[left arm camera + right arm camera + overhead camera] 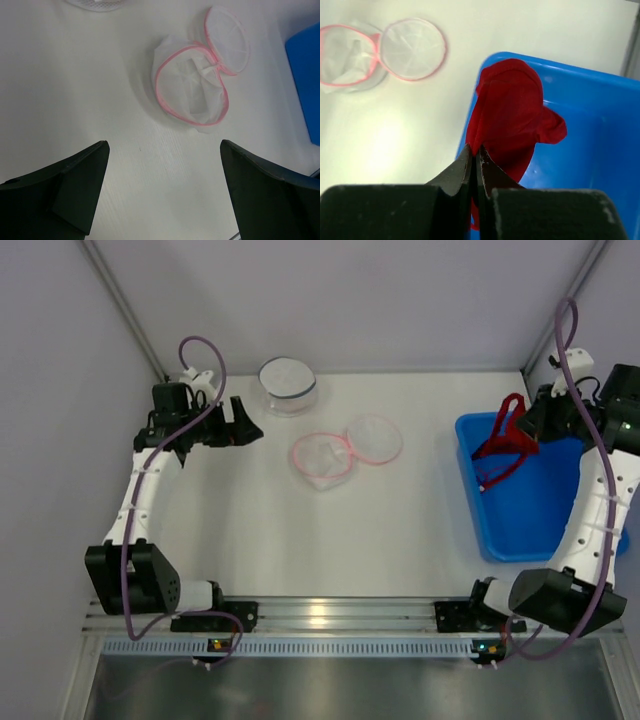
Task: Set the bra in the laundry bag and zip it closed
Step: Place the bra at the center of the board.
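The red bra [503, 443] hangs over the blue bin [535, 525], and my right gripper [522, 424] is shut on its fabric. In the right wrist view the jaws [475, 150] pinch the upper edge of the bra [512, 107], which droops toward the bin [605, 150]. The laundry bag [321, 458], white mesh with a pink rim, lies unzipped mid-table with its round lid [375, 438] flipped aside. My left gripper [248, 426] hovers left of the bag, open and holding nothing. In the left wrist view the bag [192, 90] and its lid [227, 32] lie ahead of the left gripper [164, 146].
A second round white mesh container [288, 386] stands at the back, behind the bag. The blue bin sits against the right wall. Grey walls close in the table on the left, back and right.
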